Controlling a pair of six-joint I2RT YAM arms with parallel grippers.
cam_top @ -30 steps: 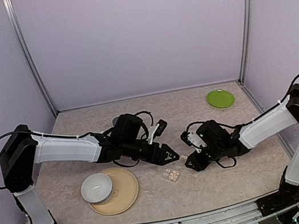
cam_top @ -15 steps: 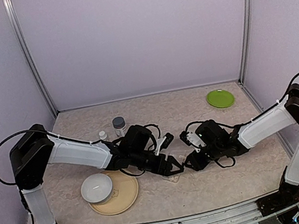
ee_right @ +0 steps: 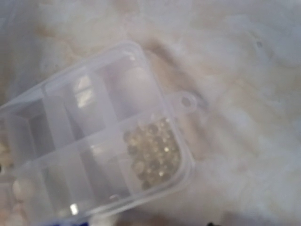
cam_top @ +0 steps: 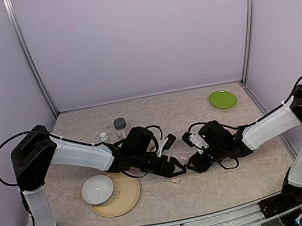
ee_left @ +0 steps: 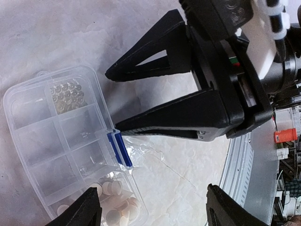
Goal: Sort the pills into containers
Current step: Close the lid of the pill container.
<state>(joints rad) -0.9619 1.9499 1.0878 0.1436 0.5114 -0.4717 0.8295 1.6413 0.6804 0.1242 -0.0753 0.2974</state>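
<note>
Left gripper (ee_left: 151,190): fingers spread wide with nothing pinched. It hangs low over one end of the pill box, and one finger overlaps the corner that holds the white pills.
Right gripper (ee_left: 113,101): jaws parted, only bare table between them. Both tips point at the long side of the box. The lower tip is right at the blue clasp (ee_left: 120,148), but I cannot tell if it touches.
Pill box (ee_left: 47,141): clear, flat and split into two rows of compartments. It lies on the table (cam_top: 156,109) mid-way between the two arms, just where the grippers meet.
Pills (ee_left: 115,200): small whitish rounds heaped in an end compartment, beneath the left gripper.
Clear beads (ee_left: 68,94): a tight cluster in a corner compartment at the opposite end of the box. The compartments between look empty.
Right wrist view: blurred, showing the bead end of the box close below.
Grey-capped bottle (cam_top: 120,125) and tiny white bottle (cam_top: 103,136): upright, side by side behind the left arm, apart from the box.
White bowl (cam_top: 98,189): sits on the left part of the tan plate (cam_top: 126,190), left of the box.
Green plate (cam_top: 222,99): far right corner of the table, well apart from everything else.
</note>
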